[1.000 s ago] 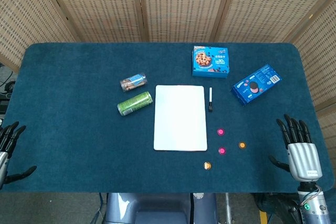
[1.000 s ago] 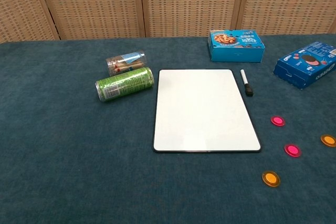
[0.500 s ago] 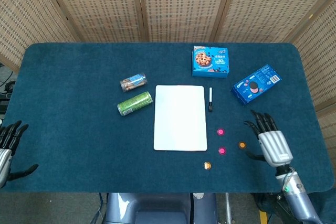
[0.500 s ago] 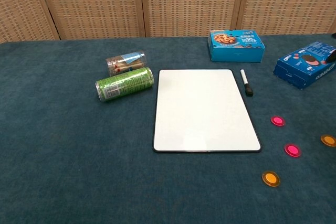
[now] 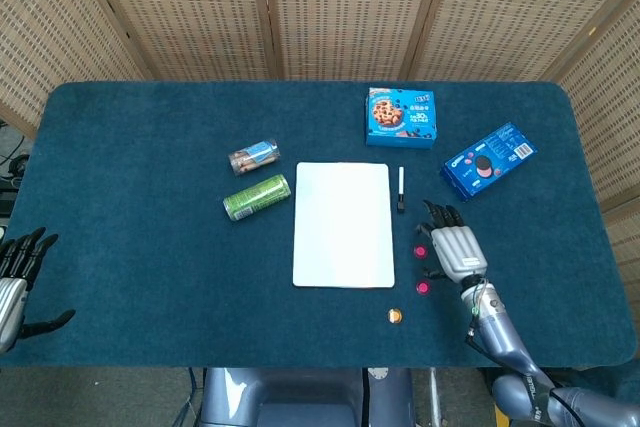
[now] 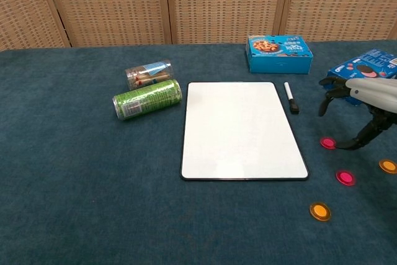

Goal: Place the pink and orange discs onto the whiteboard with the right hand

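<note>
The whiteboard point(image 5: 342, 224) point(image 6: 243, 130) lies flat mid-table with nothing on it. To its right lie two pink discs point(image 5: 420, 251) point(image 5: 422, 288) point(image 6: 328, 143) point(image 6: 345, 177) and two orange discs point(image 5: 395, 316) point(image 6: 320, 211) point(image 6: 388, 166). My right hand point(image 5: 455, 245) point(image 6: 370, 96) hovers over the far pink disc, fingers spread and empty, its thumb hanging down just right of that disc. In the head view its wrist hides the right orange disc. My left hand point(image 5: 15, 277) stays open at the table's front left edge.
A black marker point(image 5: 401, 189) point(image 6: 291, 98) lies by the board's far right corner. Behind are a blue cookie box point(image 5: 401, 116) point(image 6: 279, 45) and an Oreo box point(image 5: 488, 160) point(image 6: 366, 66). Left of the board lie a green can point(image 5: 256, 197) point(image 6: 147, 98) and a clear jar point(image 5: 254, 157) point(image 6: 149, 73).
My right hand has travelled from the table's front right edge leftward and inward, ending above the discs. The discs and the left hand have stayed where they were.
</note>
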